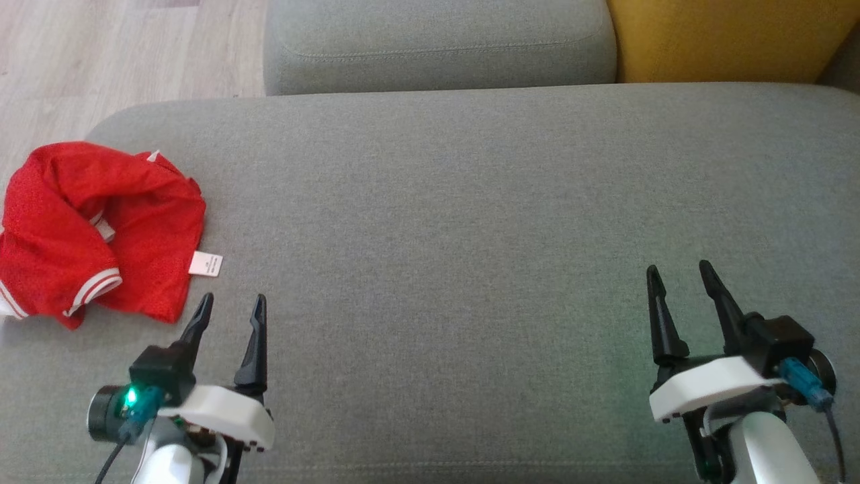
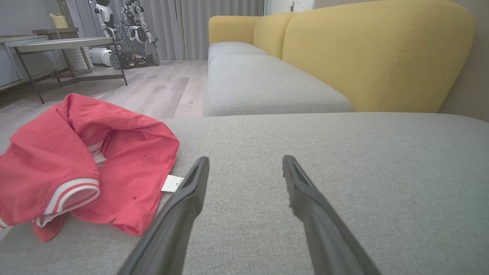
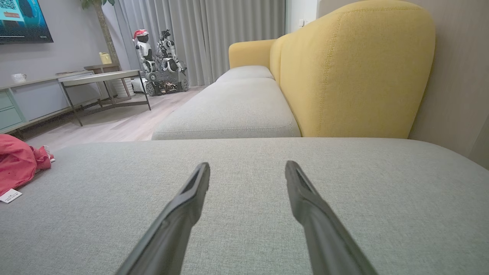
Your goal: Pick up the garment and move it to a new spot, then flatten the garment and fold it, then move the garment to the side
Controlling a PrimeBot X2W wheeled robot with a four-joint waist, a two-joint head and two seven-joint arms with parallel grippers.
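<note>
Garment (image 1: pixel 80 222) crumpled at left end of seat (image 1: pixel 470 222), just beside left gripper (image 1: pixel 232 301). Left gripper empty, jaws apart. Right gripper (image 1: pixel 678 269) likewise, well away. Pick-up advice: aim left gripper over thick folds, pinch deep, lift clear before carrying toward centre.

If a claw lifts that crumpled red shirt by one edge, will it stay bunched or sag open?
Probably sags open: the red shirt lies in loose folds on the grey cushion. Its thin-looking fabric suggests it is light. Pushed, it would likely bunch on the cushion's woven cover rather than slide.
</note>
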